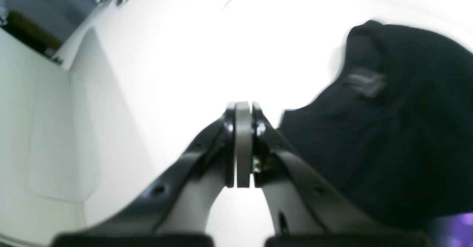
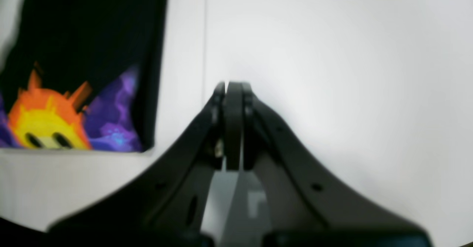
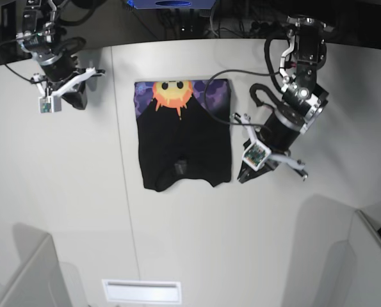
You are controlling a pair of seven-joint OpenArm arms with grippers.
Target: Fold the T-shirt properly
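In your left wrist view, the left gripper (image 1: 242, 108) sits at centre frame with its jaws pressed together and nothing between them. The T-shirt (image 1: 388, 129) fills the right side of the frame as a black mass, blurred, with a small grey label near its upper edge and a hint of purple at the lower right corner. The gripper is just beside the cloth, not pinching it. The white table (image 1: 166, 73) takes up the rest.

In your right wrist view, the right gripper (image 2: 232, 88) is at centre, jaws also pressed together and empty. The shirt lies in the upper left of the frame, well apart from the gripper, showing the orange sun face and purple print along its lower edge.

In your base view, the shirt (image 3: 184, 137) lies folded into a rough rectangle at upper centre of the table (image 3: 196, 243), print strip along its top edge. You see the left gripper (image 3: 244, 176) just right of the shirt's lower right corner, and the right gripper (image 3: 75, 101) at upper left, well clear of the cloth.
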